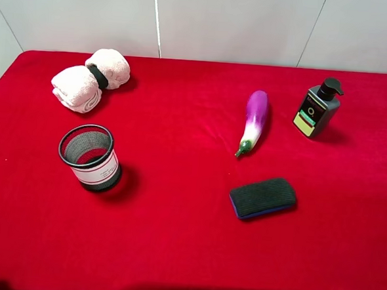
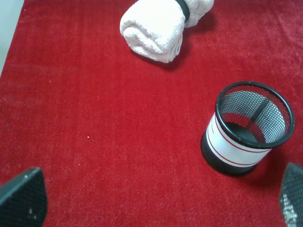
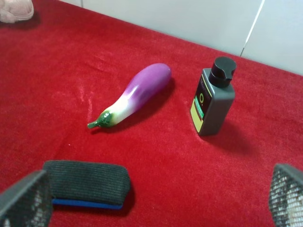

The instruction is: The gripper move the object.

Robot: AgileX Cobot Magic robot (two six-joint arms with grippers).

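Observation:
The object, a small dark pump bottle (image 1: 317, 110) with a black pump top and a green and cream label, stands upright at the far right of the red cloth. In the right wrist view the bottle (image 3: 213, 99) stands ahead of my right gripper (image 3: 156, 203), well apart from it. That gripper is open and empty, with its mesh-padded fingertips (image 3: 26, 198) spread wide. My left gripper (image 2: 156, 208) is also open and empty, back from the black mesh cup (image 2: 248, 127). In the exterior high view only the front ends of the arms show, at the bottom corners.
A purple eggplant (image 1: 254, 121) lies left of the bottle. A black pad with a blue edge (image 1: 263, 197) lies nearer the front. The mesh cup (image 1: 89, 157) stands at the left. A rolled pink towel (image 1: 91, 79) lies at the far left. A white wall stands behind the table.

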